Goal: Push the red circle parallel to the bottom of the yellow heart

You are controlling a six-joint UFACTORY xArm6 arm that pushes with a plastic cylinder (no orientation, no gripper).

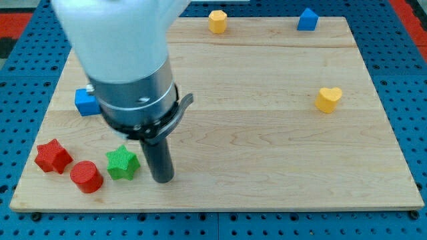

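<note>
Red star [53, 156], green star [122, 163], two blue blocks [86, 102] [307, 20], yellow hexagon [217, 21].

1. The surface [267, 153] you are working on is pale wood, smooth and matt, with fine grain running side to side.
2. The red circle [86, 177] near the bottom left corner looks like ribbed matt plastic; so do the red star [53, 156] and green star [122, 163].
3. The yellow heart [328, 99] near the right edge looks like smoother plastic.
4. The rod ending in my tip [163, 180] is dark and matt.
5. The band [137, 87] above it has a dull metal sheen.
</note>
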